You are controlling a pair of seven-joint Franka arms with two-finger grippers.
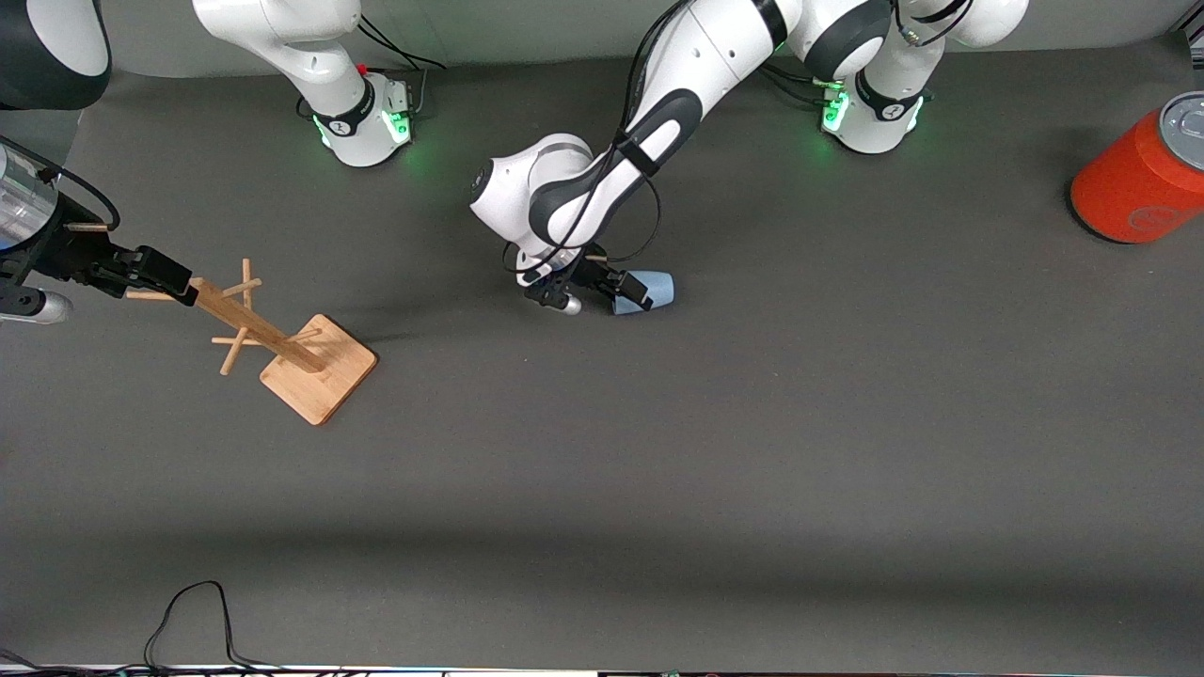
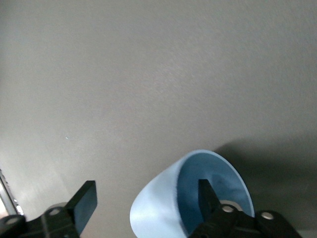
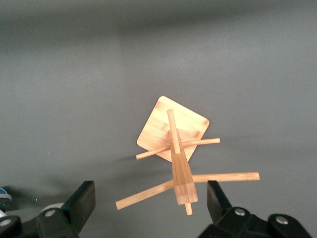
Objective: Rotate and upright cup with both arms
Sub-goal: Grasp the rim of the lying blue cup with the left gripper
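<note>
Fingers of your left gripper [image 1: 632, 290] are standing apart at the middle of the front view, one finger [image 2: 208, 198] reaching inside the light-blue cup [image 1: 649, 291] and the other outside, bracketing its wall without clamping it. You are seeing the cup lying on its side on the grey surface [image 1: 752, 451], its mouth facing the gripper. Your right gripper [image 1: 165, 275] is hovering at the left edge of the frame over the top of the wooden mug tree [image 1: 292, 353], fingers [image 3: 81, 201] spread wide and holding nothing. An orange can [image 1: 1143, 174] is standing at the upper right of the frame, well apart from the cup.
</note>
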